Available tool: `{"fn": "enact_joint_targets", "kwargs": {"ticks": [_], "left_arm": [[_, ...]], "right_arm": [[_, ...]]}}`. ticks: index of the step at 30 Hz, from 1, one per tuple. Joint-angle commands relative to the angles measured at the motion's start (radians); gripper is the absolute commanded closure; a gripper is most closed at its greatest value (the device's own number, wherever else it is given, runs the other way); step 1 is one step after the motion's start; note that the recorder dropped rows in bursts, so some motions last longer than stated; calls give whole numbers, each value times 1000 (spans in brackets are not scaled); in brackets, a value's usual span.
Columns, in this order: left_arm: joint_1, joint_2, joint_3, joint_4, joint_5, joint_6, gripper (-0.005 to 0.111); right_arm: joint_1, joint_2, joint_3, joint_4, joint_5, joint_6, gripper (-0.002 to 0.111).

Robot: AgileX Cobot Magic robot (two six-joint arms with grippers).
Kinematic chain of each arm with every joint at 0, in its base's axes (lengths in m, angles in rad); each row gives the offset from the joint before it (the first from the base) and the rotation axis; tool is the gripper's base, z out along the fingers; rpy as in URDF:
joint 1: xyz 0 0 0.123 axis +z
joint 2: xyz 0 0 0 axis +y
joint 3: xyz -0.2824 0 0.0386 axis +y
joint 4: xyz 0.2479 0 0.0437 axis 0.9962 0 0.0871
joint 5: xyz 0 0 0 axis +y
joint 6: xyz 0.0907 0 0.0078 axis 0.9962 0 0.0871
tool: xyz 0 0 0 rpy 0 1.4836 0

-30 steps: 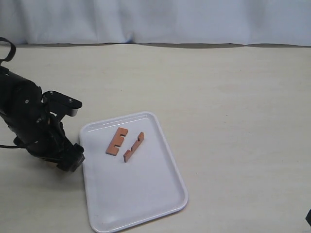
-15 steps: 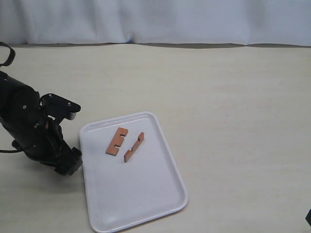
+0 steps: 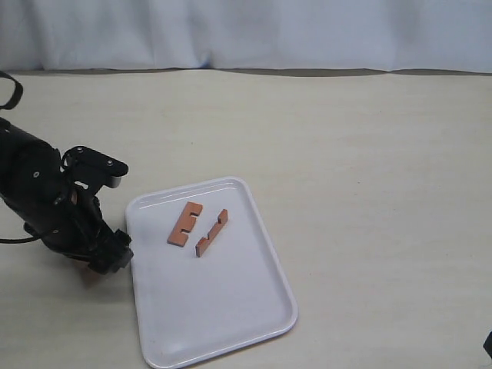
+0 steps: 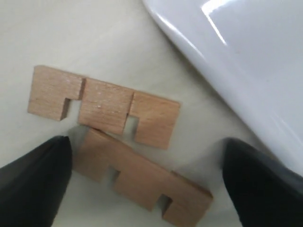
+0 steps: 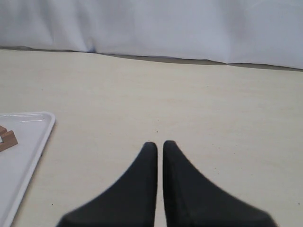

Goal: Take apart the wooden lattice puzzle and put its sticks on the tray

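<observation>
My worktop: pale beige, matte, faintly grained. Along its far edge hangs a white cloth backdrop, softly creased, dark gap under the hem. Light even, diffuse; shadows faint.

Matt wood sticks, glossy plast. tray

One tray. Four sticks in all: first stick and second stick on the tray, third stick and fourth stick on the table just beside the tray.
</observation>
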Motion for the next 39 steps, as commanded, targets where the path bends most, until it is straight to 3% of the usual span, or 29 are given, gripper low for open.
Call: {"fn": "enact_joint_targets", "kwargs": {"ticks": [1, 3, 5, 10, 14, 19, 24, 35, 39], "left_arm": [[3, 6, 15, 16, -5, -6, 49], [3, 6, 15, 16, -4, -6, 59], [3, 6, 14, 16, 2, -6, 59], [3, 2, 9, 20, 20, -6, 42], [3, 2, -37, 21, 109, -6, 29], [3, 2, -106, -45, 252, -4, 27], [3, 2, -78, -95, 200, -102, 28], [3, 2, 21, -97, 83, -276, 63], [3, 2, 40, -92, 55, -283, 86]], "right_arm": [[4, -4, 3, 3, 0, 4, 104], [4, -4, 3, 3, 0, 4, 104], [4, -4, 3, 3, 0, 4, 104], [4, -4, 3, 3, 0, 4, 104], [4, -4, 3, 3, 0, 4, 104], [4, -4, 3, 3, 0, 4, 104], [4, -4, 3, 3, 0, 4, 104], [4, -4, 3, 3, 0, 4, 104], [4, -4, 3, 3, 0, 4, 104]]}}
